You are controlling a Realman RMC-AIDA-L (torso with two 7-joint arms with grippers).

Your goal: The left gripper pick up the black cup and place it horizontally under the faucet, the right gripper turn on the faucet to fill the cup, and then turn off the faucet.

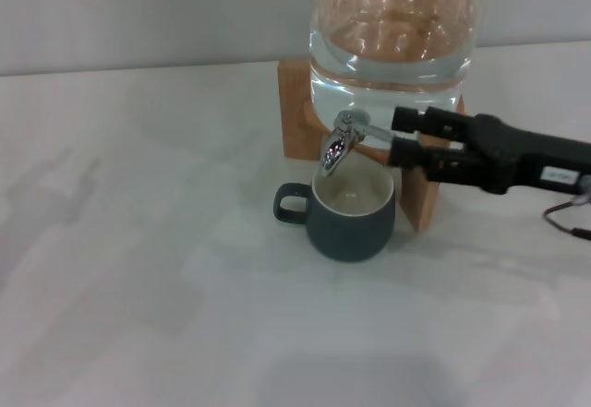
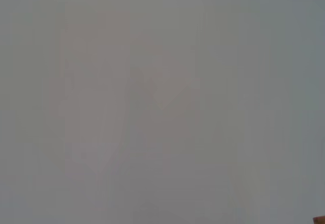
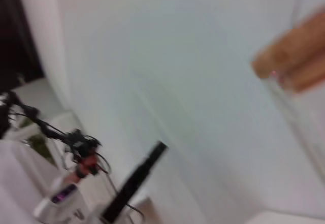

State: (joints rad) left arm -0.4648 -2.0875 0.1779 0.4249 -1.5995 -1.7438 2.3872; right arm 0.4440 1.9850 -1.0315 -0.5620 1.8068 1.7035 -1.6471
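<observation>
Head view: right gripper (image 1: 399, 136) straddles the faucet (image 1: 343, 137) lever above the black cup (image 1: 351, 213) (seemingly unfilled); next, turn it.

We see a matt ceramic black cup (image 1: 351, 218), glossy chrome faucet (image 1: 340, 139), clear glass jar (image 1: 395, 29), and bare wooden stand (image 1: 297, 112).

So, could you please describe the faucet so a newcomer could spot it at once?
Find the large clear water jar on its wooden stand. The faucet juts from its base, directly above the black cup. It is the only shiny chrome part, with the right gripper at its lever.
</observation>
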